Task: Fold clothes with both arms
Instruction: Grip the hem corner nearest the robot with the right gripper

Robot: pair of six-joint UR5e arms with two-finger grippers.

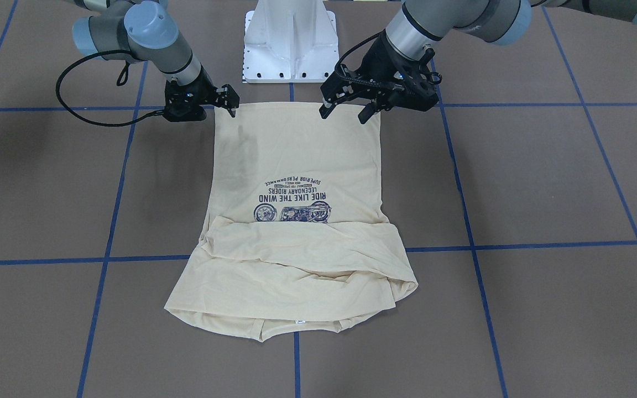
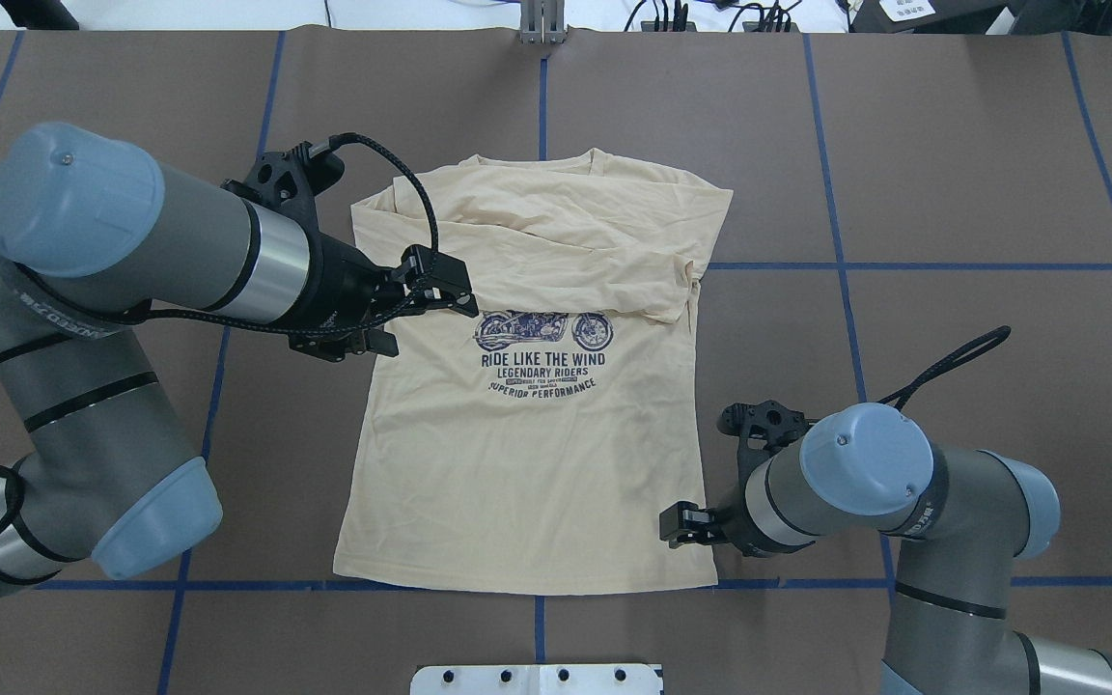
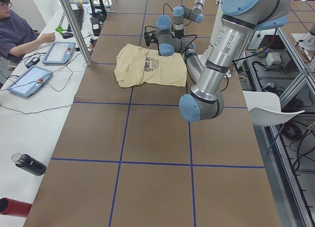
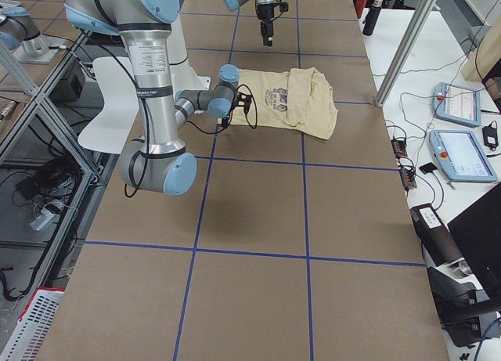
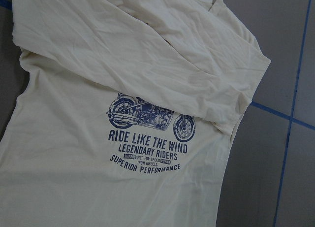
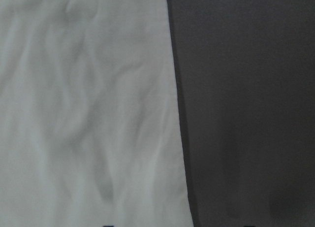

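Note:
The clothes, one cream-yellow shirt (image 1: 296,160) (image 2: 517,463), lie flat and print side up on the brown table. The sleeves are folded across the chest at the collar end, far from the robot. My left gripper (image 1: 344,114) (image 2: 440,290) hangs open above the shirt with nothing between its fingers. The left wrist view looks down on the motorcycle print (image 5: 150,119) from some height. My right gripper (image 1: 229,100) (image 2: 680,526) is low at the hem corner on the robot's right. In the right wrist view the shirt's side edge (image 6: 174,113) runs between its spread fingertips, so it is open.
The white pedestal base (image 1: 290,41) stands just behind the shirt's hem. Blue tape lines (image 2: 836,265) cross the table. A person (image 3: 15,30) sits at the side bench with two control tablets (image 3: 59,52). A dark bottle (image 3: 29,164) lies on that bench.

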